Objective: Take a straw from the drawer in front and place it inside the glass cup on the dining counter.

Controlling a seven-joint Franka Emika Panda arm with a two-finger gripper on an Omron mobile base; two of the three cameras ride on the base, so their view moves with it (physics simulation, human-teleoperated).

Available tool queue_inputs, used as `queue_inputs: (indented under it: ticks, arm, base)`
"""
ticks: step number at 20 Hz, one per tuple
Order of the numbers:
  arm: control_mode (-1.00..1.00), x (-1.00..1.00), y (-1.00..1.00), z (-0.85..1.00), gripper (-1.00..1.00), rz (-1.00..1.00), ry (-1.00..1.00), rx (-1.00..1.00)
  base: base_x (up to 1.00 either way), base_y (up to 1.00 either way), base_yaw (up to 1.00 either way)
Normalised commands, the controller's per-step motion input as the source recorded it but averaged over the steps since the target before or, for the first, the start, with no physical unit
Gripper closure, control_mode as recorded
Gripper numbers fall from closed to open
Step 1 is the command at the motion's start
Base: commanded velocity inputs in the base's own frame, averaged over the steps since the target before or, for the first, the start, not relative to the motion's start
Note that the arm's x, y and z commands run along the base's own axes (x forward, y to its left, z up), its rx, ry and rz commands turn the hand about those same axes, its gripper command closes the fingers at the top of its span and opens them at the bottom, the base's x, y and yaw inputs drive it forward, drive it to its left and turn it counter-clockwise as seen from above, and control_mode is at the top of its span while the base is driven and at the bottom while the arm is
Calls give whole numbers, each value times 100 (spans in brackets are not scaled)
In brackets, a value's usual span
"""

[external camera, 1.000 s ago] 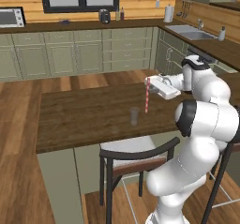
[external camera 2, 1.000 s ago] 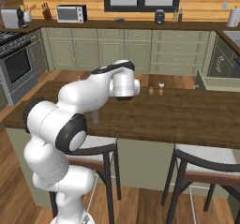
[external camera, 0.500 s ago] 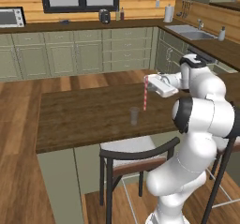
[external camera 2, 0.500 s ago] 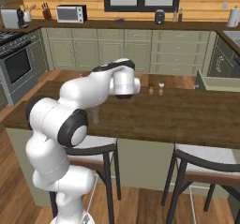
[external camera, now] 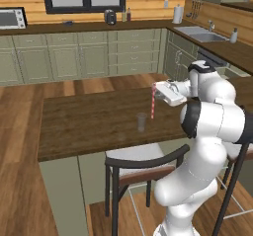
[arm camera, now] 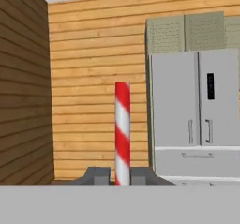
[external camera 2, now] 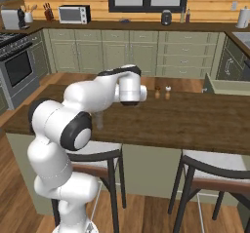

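My gripper (external camera: 155, 88) is shut on the top of the red-and-white straw (external camera: 153, 101), which hangs upright over the dining counter (external camera: 89, 121). The glass cup (external camera: 142, 122) stands on the counter just left of the straw's lower end, apart from it. In the hand view the straw (arm camera: 122, 131) rises straight up between the two dark fingertips of the gripper (arm camera: 118, 176). From the right base view my own arm hides the hand. The open sage-green drawer (external camera 2: 227, 87) shows beyond the far right of the dining counter (external camera 2: 195, 125).
Two small shakers (external camera 2: 162, 92) stand at the counter's far edge. Bar stools (external camera: 143, 161) (external camera 2: 215, 171) sit against its near side. A grey fridge (arm camera: 197, 115) and a plank wall lie ahead of the hand. Cabinets and a sink worktop (external camera: 202, 32) line the back.
The gripper has edged slightly left with the straw, closer to the cup. Cup and counter have not moved.
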Motion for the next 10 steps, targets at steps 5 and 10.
queue_inputs:
  ticks: [5, 10]
  arm:
    - [-100, 23, 0, -2, 100, -8, -1, 0]
    - [-100, 22, 0, 0, 100, -8, 0, 0]
  base:
    - [0, 0, 0]
    - [0, 0, 0]
